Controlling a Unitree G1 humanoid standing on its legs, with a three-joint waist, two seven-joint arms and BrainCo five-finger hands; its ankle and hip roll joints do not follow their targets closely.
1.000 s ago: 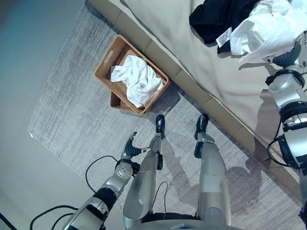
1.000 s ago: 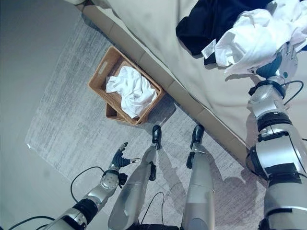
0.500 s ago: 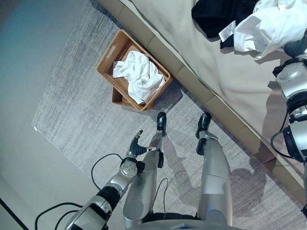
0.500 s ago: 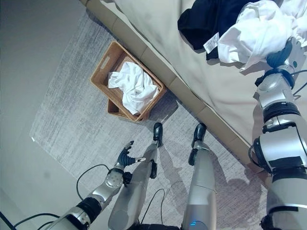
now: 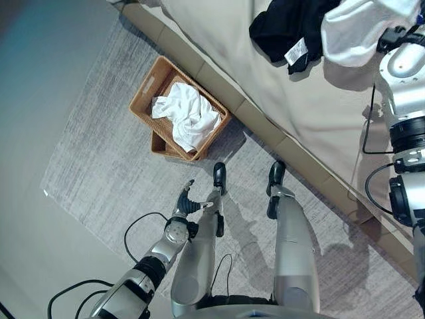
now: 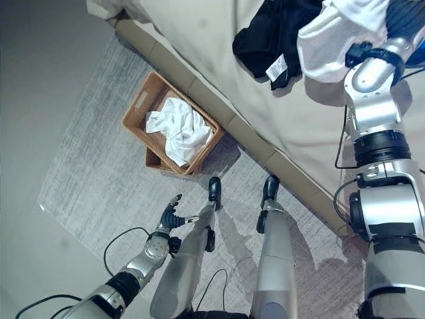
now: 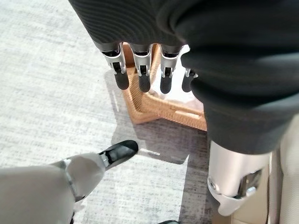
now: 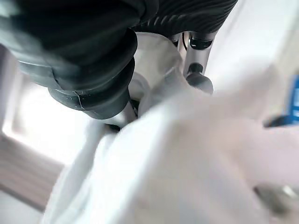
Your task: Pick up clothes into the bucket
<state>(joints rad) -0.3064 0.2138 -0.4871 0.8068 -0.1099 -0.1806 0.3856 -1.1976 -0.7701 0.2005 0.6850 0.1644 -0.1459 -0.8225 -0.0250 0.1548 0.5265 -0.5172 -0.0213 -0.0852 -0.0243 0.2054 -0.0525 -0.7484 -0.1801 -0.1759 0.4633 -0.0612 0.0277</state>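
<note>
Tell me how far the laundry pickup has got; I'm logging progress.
Done: one white garment lies in the wicker basket. In hand: the right hand is in a white garment over the bed. Left: that one and the black garment. The left hand hangs open.

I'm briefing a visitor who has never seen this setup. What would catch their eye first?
Likely the white garment bunched at the right hand, whose fingers are curled into it, above the bed, beside a black garment. Next, the wicker basket on the grey rug by the bed, holding white cloth, and the left hand hanging open low.
</note>
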